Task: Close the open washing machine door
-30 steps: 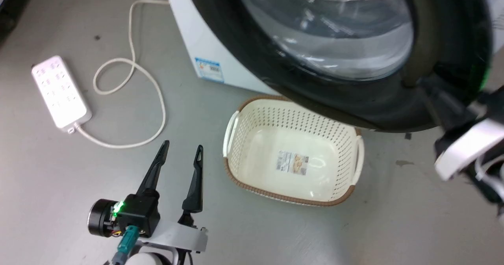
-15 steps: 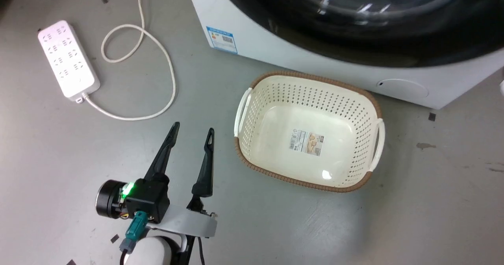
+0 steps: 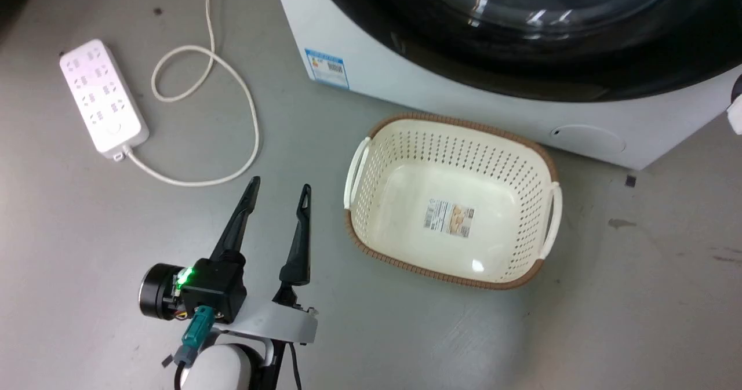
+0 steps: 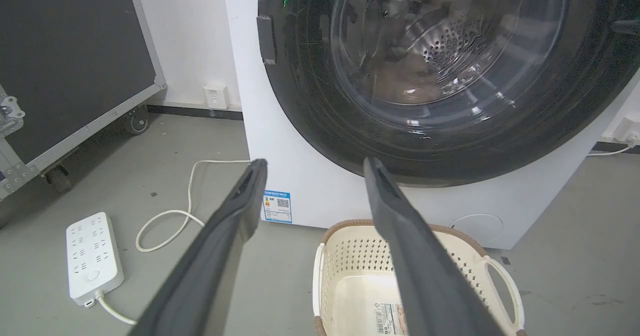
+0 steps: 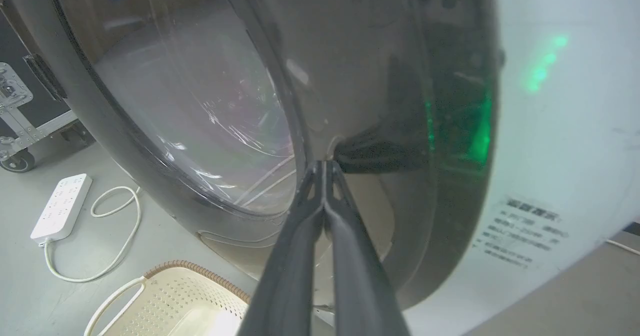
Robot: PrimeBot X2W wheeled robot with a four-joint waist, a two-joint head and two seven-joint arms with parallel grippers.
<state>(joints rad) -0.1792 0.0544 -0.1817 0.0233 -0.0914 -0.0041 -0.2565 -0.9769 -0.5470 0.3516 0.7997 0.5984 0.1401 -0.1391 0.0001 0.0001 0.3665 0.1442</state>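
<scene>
The washing machine door (image 3: 522, 74), a wide black ring around bulging clear glass, lies flat against the white machine front (image 3: 406, 83). The left wrist view shows the same door (image 4: 310, 106) flush on the machine, with the metal drum visible through the glass. My left gripper (image 3: 279, 185) hovers well above the floor, left of the basket, open and empty, its fingers (image 4: 235, 211) pointing at the machine. My right gripper (image 5: 324, 164) is shut on nothing. Its tips are right at the door (image 5: 450, 126), where the glass meets the black ring. A pale bit of the right arm (image 3: 735, 109) shows at the head view's right edge.
A cream perforated laundry basket (image 3: 536, 164) with a brown rim stands empty on the grey floor in front of the machine. A white power strip (image 3: 104, 103) and its looped cord (image 3: 249, 117) lie to the left. A black wheeled case (image 4: 75, 61) stands by the wall.
The door swung from standing out over the basket to lying against the machine front. My right arm went from beside the door almost out of the head view. The head camera shifted.
</scene>
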